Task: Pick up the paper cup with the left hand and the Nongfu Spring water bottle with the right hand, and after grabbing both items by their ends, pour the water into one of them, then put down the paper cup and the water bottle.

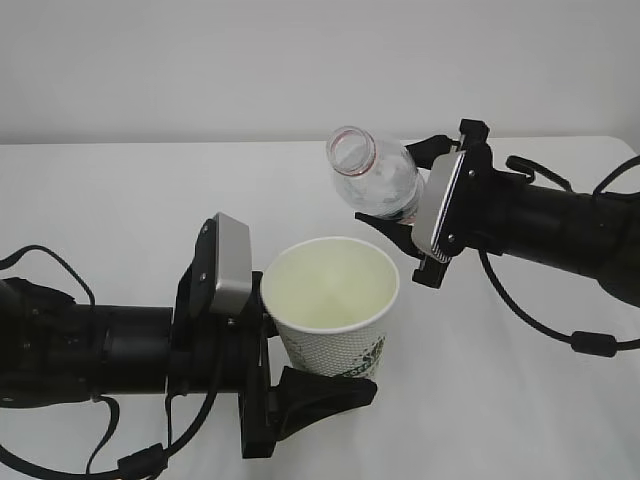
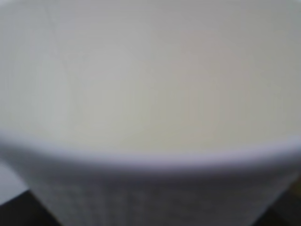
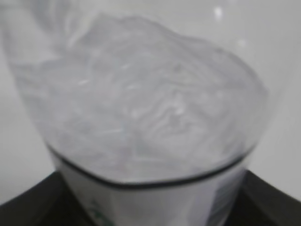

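Note:
The white paper cup (image 1: pixel 335 325) with green print stands upright in front of centre, and my left gripper (image 1: pixel 305 352) is shut on its lower part. In the left wrist view the paper cup (image 2: pixel 150 94) fills the frame, showing its cream inside. The clear Nongfu Spring water bottle (image 1: pixel 378 178) is held off the table and tilted, its open mouth pointing left just above and behind the cup's rim. My right gripper (image 1: pixel 412 192) is shut on the bottle's base end. Up close, the bottle (image 3: pixel 150 113) looks clear and crinkled. I cannot make out any water in the bottle or the cup.
The white table (image 1: pixel 120 200) stretches under both arms to a pale wall behind. Black cables hang from the left arm (image 1: pixel 90 350) and the right arm (image 1: pixel 560 225). No other objects show.

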Robot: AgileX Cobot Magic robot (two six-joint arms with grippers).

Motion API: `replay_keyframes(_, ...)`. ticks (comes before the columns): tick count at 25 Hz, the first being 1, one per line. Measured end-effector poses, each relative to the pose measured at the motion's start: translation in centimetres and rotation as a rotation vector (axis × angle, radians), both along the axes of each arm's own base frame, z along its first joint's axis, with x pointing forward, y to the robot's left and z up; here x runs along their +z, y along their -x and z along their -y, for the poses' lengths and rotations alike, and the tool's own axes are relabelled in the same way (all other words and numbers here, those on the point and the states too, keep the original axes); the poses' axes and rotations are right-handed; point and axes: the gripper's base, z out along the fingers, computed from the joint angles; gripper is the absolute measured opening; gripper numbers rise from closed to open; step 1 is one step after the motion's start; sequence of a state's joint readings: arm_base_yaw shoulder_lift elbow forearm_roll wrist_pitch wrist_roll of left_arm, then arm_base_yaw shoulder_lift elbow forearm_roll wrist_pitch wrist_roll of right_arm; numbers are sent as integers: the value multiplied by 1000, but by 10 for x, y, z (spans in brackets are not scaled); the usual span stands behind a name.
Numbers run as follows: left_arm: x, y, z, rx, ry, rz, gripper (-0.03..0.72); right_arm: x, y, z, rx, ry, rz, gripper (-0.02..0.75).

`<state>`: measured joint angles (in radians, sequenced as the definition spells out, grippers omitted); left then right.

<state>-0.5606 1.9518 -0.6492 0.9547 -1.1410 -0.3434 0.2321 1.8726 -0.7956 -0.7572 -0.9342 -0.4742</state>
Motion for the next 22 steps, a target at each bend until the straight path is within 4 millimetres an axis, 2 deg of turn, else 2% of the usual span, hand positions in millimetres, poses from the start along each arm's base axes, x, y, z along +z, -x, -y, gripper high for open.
replay_keyframes(22,0,-2,0,23,4,6,573,13,-4,1,-14,71,273,531)
